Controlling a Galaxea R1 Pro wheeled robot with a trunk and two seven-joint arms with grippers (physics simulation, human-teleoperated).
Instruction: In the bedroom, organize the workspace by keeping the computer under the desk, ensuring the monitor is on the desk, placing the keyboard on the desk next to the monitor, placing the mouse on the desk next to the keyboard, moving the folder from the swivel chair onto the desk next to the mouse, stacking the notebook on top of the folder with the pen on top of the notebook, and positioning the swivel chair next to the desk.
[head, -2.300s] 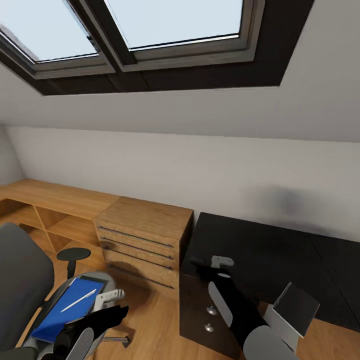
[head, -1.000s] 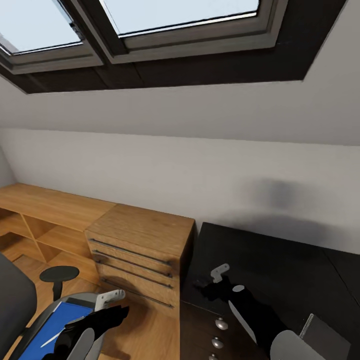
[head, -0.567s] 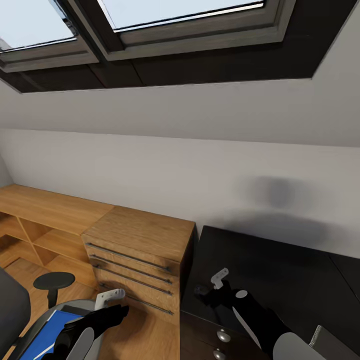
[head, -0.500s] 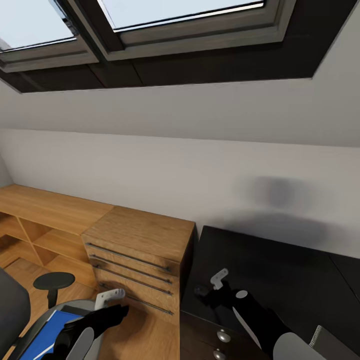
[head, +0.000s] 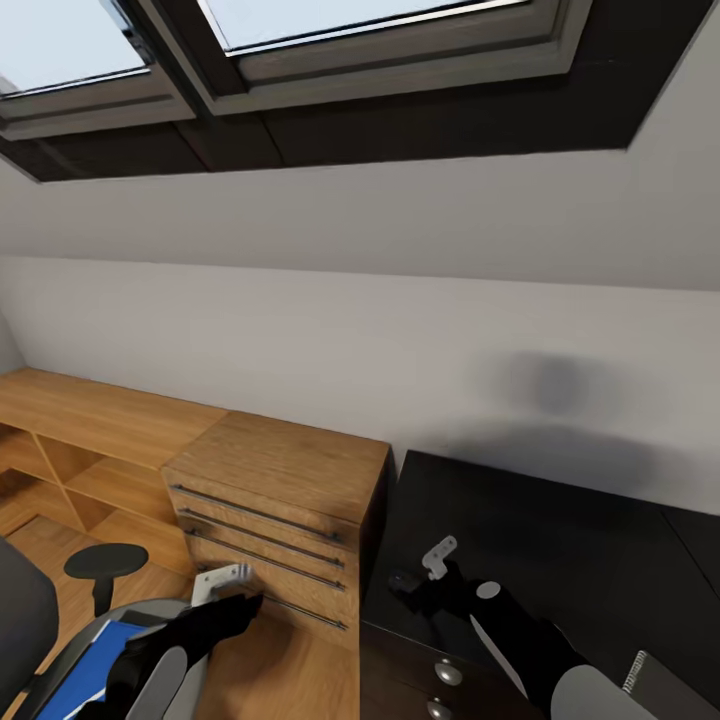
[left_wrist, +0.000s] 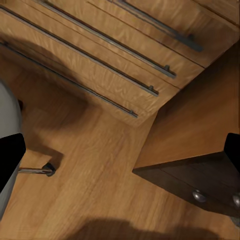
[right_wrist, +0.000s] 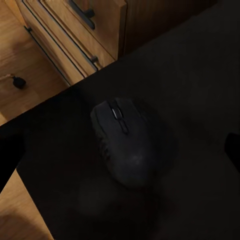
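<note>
Black desk (right_wrist: 200, 75) top under a small rounded black mouse (right_wrist: 122, 142).

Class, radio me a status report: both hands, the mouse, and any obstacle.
Right hand open, empty, hovering above the mouse. Mouse lying on the desk, free. Left hand open, empty, over the floor by the wooden drawer unit. Nothing blocking the mouse.

Attic bedroom corner, sloped ceiling with skylights.
Two dark-framed skylights (head: 350, 50) across the top of the frame, pale sky behind them; white wall (head: 350, 330) below. Light wooden drawer unit (head: 280, 500) with long bar handles at lower centre, low open wooden shelving (head: 70, 430) at lower left, wood plank floor (left_wrist: 100, 165) in front.
</note>
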